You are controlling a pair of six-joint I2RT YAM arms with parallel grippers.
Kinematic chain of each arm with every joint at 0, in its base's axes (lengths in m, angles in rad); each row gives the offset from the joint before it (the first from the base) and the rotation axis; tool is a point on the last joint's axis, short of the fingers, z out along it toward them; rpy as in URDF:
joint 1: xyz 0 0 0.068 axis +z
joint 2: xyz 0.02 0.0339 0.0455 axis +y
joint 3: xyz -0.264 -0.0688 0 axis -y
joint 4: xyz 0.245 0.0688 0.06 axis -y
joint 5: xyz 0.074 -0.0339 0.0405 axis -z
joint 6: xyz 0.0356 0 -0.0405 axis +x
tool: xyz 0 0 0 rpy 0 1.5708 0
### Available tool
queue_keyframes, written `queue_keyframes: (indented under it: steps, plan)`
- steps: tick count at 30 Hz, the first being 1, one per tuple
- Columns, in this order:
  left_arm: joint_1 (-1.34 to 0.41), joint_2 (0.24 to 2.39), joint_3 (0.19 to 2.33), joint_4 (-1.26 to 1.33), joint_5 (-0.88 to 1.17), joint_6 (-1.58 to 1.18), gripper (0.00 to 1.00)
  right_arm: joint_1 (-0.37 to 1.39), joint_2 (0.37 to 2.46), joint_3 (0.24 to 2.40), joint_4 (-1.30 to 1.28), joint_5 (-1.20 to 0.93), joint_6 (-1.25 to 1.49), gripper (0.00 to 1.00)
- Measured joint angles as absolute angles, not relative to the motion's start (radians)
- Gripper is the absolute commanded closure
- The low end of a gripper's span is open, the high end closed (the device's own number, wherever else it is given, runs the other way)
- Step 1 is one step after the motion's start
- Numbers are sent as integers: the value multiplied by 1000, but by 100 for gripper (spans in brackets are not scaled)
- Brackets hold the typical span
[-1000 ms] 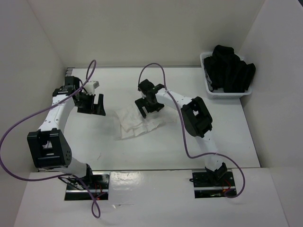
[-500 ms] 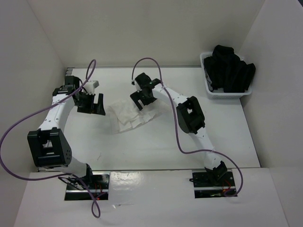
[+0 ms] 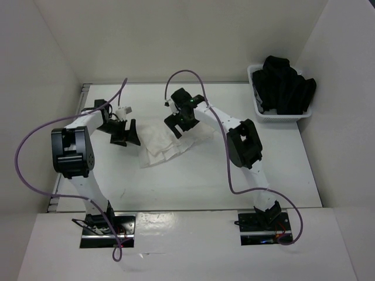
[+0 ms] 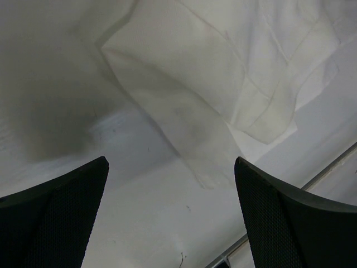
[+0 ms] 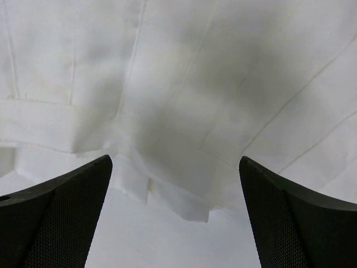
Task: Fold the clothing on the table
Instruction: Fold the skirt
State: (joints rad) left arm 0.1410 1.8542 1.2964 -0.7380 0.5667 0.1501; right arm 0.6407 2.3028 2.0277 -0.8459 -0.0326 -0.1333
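White garment (image 3: 167,143) lying mid-desk (image 3: 193,181), thin, wrinkled, long straight pleat lines, layers overlapping with a loose corner toward the near side, left fingers (image 4: 50,223) spread wide over its left edge, right fingers (image 5: 53,215) spread wide over its near edge

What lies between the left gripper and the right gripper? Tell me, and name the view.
Top view: the white clothing, lying on the table, fills the stretch between the left gripper and the right gripper.
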Motion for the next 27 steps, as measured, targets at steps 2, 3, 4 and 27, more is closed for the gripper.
queue_keyframes:
  steps: [2,3,4,27]
  plan:
    - [141,1905,1304,-711,585,147,0,641,2282,1997,-842,-34,-133,1]
    - [141,1918,1304,-700,587,144,0,641,2275,1983,-840,-34,-133,1]
    - [141,1929,1304,-688,589,133,0,641,2271,1971,-835,-34,-133,1]
    - [169,1958,1336,-576,608,67,0,590,2382,2137,-752,-60,-81,1]
